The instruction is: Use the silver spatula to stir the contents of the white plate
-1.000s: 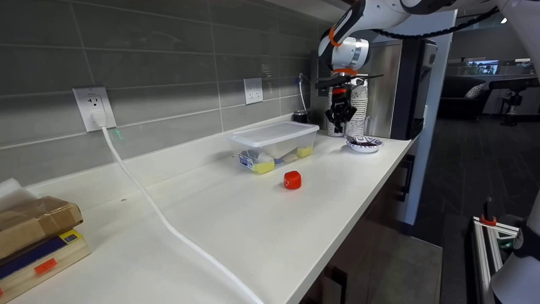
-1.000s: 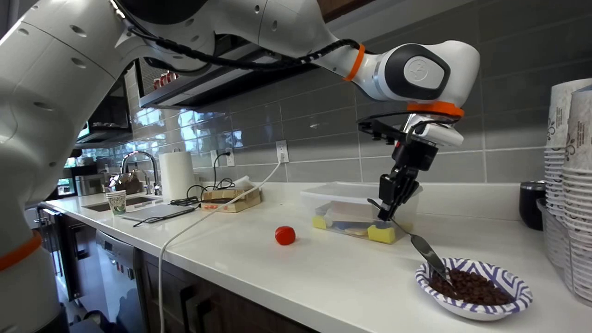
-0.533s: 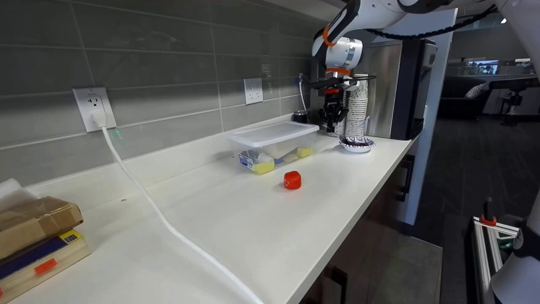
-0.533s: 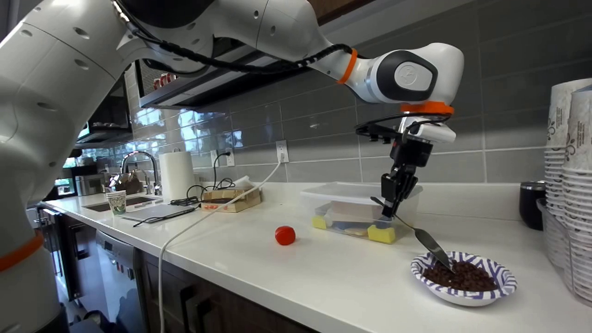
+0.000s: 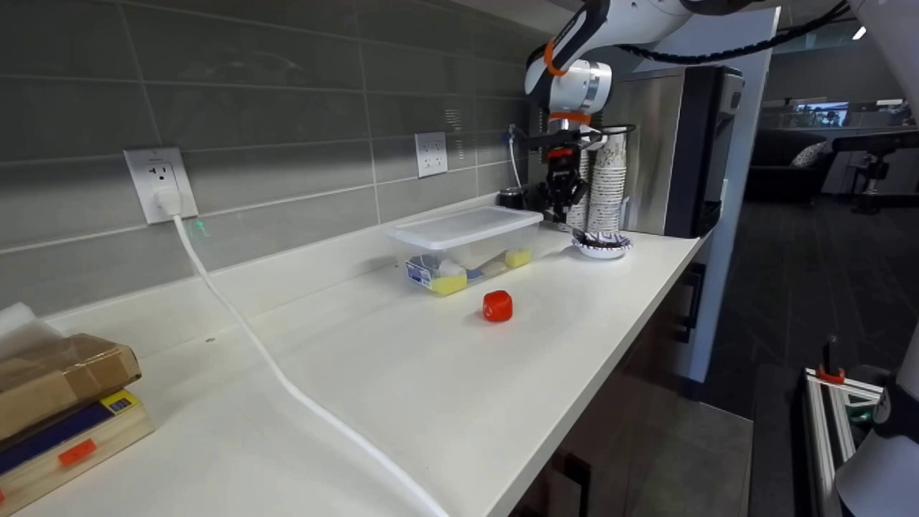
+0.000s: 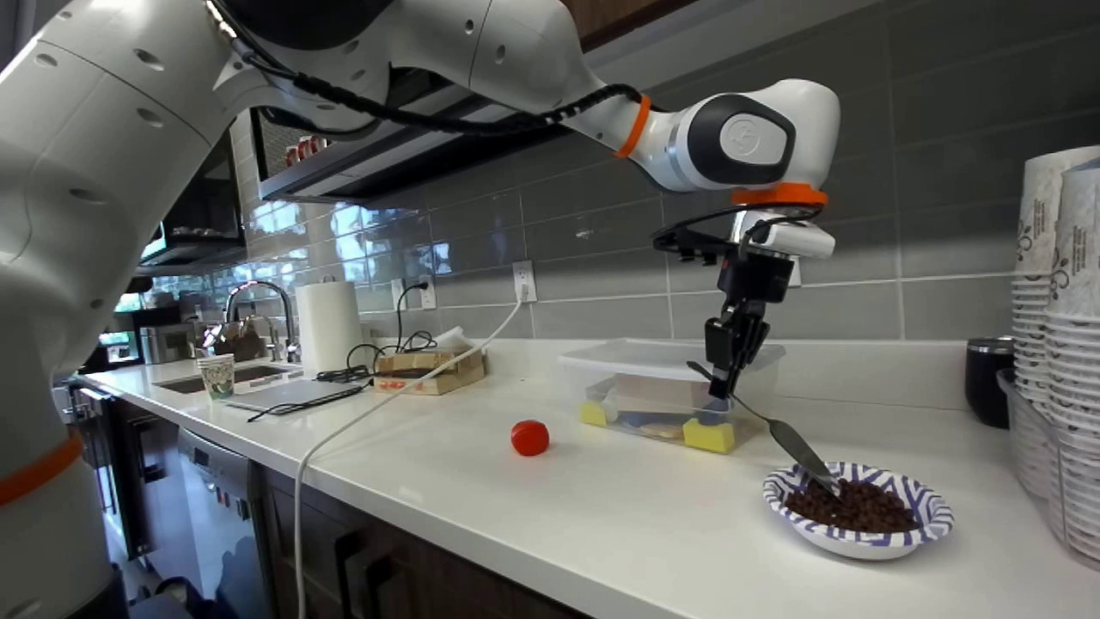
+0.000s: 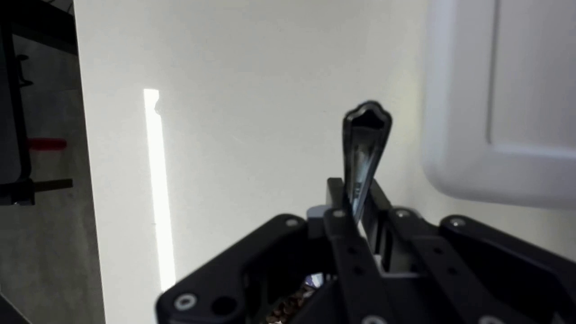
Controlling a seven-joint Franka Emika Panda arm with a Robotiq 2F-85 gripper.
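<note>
Gripper [image 7: 357, 198] tight on the silver spatula [image 6: 795, 444], just the thin handle between its fingers [image 7: 335, 191], as the wrist view shows; long axis slants, handle end poking up on the side of the gripper away from the white plate [image 6: 868, 548], blade running down the opposite way; the plate lies below the gripper, on the blade's side; blade tip among the brown bits [image 6: 864, 509], at the gripper's side of the heap; whether the blade leans on the rim I can't tell from here; one arm [image 6: 713, 142] only, so no question of which is nearer.

My reading: stirring is the step in hand; the next sweep wants the tip carried away from the gripper, across the heap; pressed hard on the wall, it might slide the plate instead.

Count: one spatula; one plate; brown bits too many to number; one red object [image 6: 529, 438], out past the handle end; one lidded tub [image 5: 467, 226] near the gripper, two yellow pieces [image 6: 709, 435] showing inside; two cup stacks [image 6: 1070, 344] beyond the plate from the gripper; one dark tumbler [image 6: 990, 383] near the stacks.
</note>
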